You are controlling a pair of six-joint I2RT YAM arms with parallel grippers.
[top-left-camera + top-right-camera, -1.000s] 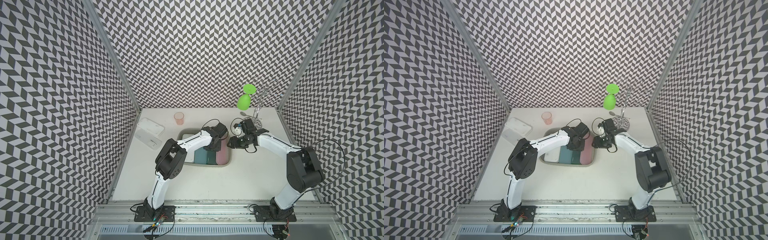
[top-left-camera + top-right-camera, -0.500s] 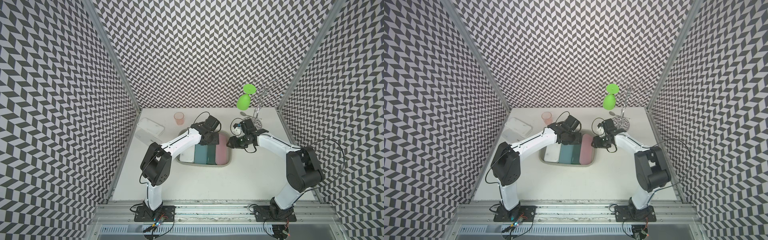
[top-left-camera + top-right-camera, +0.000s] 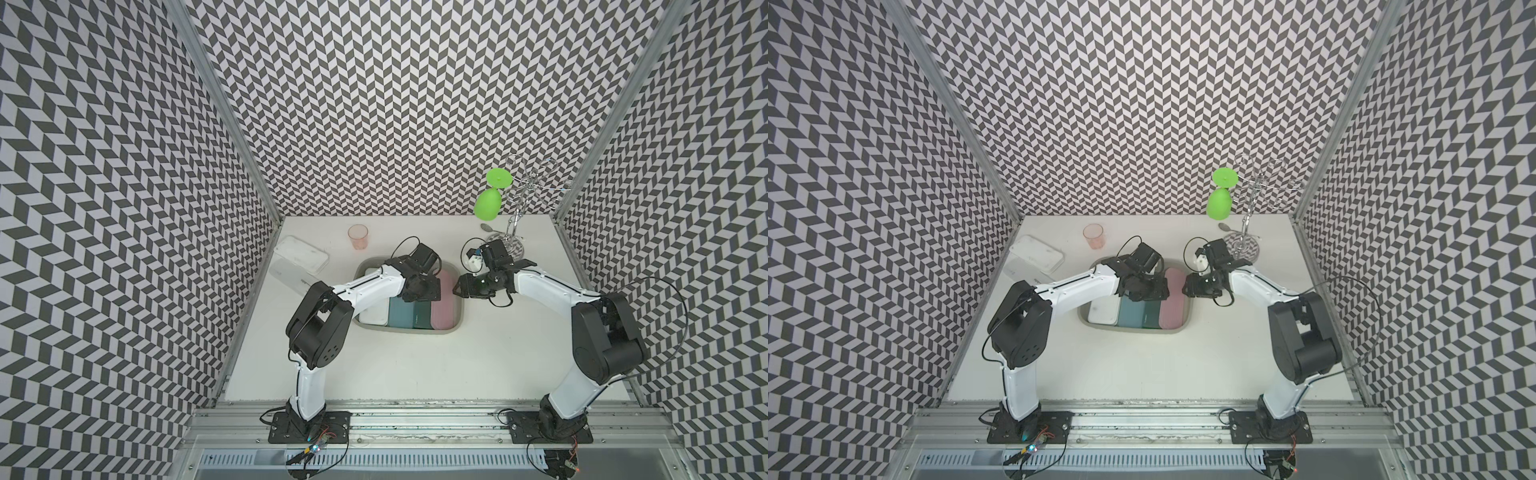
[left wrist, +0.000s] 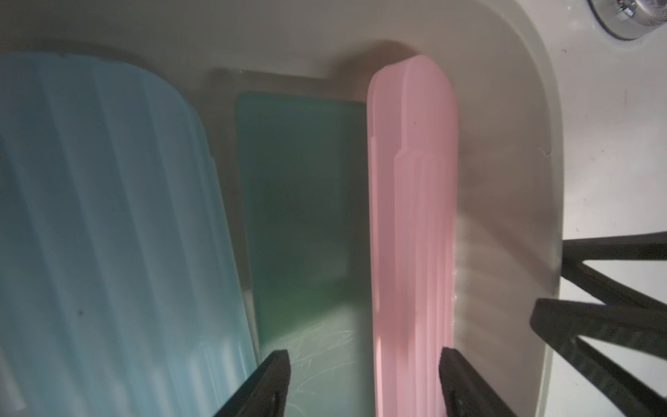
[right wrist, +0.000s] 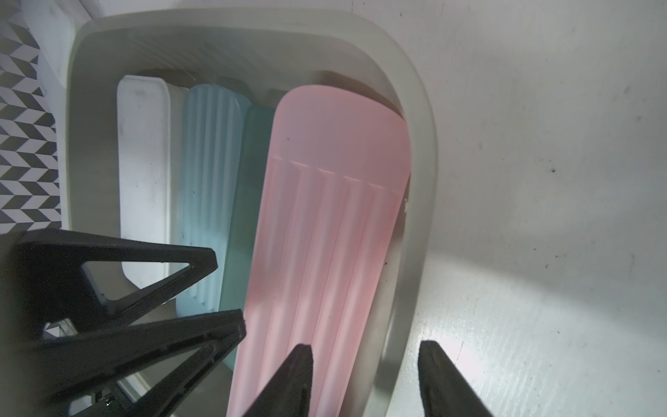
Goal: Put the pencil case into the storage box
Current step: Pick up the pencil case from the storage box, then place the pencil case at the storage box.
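Placing step looks unfinished: the pink pencil case (image 3: 444, 307) lies tilted at the right side of the storage box (image 3: 407, 331). Left gripper (image 4: 364, 379) is spread loosely around it; right gripper (image 5: 364, 361) straddles the rim, and I cannot tell if it pinches. Next: close left on the case

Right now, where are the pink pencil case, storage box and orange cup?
pink pencil case (image 3: 444, 307), in a top view, middle of its lid.
storage box (image 3: 405, 334), in a top view, its near rim.
orange cup (image 3: 359, 241), in a top view, its side.
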